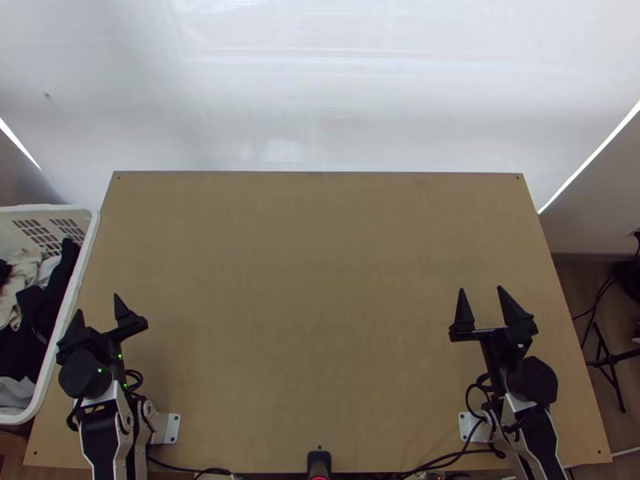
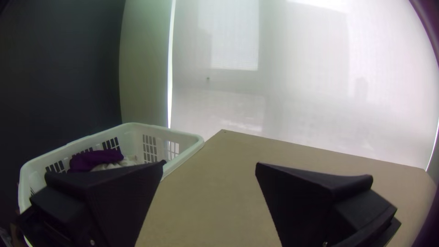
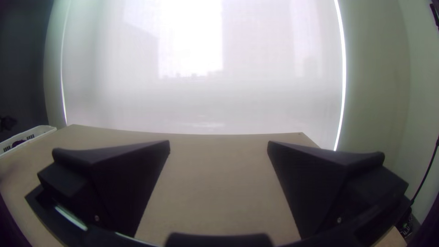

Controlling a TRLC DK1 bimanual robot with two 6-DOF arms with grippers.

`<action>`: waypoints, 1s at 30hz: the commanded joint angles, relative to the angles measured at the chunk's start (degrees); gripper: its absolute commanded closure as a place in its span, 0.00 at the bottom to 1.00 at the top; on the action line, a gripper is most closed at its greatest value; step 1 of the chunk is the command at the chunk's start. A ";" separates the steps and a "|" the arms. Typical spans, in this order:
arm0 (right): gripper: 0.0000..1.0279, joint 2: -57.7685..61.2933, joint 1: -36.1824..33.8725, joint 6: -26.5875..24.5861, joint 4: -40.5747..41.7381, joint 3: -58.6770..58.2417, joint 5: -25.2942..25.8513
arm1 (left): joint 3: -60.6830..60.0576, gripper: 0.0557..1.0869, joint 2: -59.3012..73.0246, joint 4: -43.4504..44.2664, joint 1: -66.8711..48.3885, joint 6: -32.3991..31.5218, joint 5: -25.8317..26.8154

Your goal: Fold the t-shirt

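Left gripper (image 1: 98, 305), lower left, and right gripper (image 1: 481, 290), lower right: both released. Fetching wants one piece pinched (shirt unidentified) from clothes (image 1: 61, 280) in basket (image 1: 48, 210), left edge.

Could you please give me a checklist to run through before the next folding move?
1. Left pincer open: ok.
2. Right pincer open: ok.
3. Both pincers free of cloth: ok.
4. T-shirt laid out on the table: not ok.
5. Clothes within the basket beside the table's left edge: ok.
6. T-shirt among those bunched clothes: cannot tell.
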 commanded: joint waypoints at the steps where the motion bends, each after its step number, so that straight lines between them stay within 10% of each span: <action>1: 0.03 0.01 0.00 0.00 0.00 0.01 0.02 | 0.01 0.04 -0.01 0.00 -0.03 0.03 0.00; 30: 0.03 0.01 0.00 0.00 0.00 0.01 0.02 | 9.67 0.04 0.16 1.67 -0.91 5.04 1.76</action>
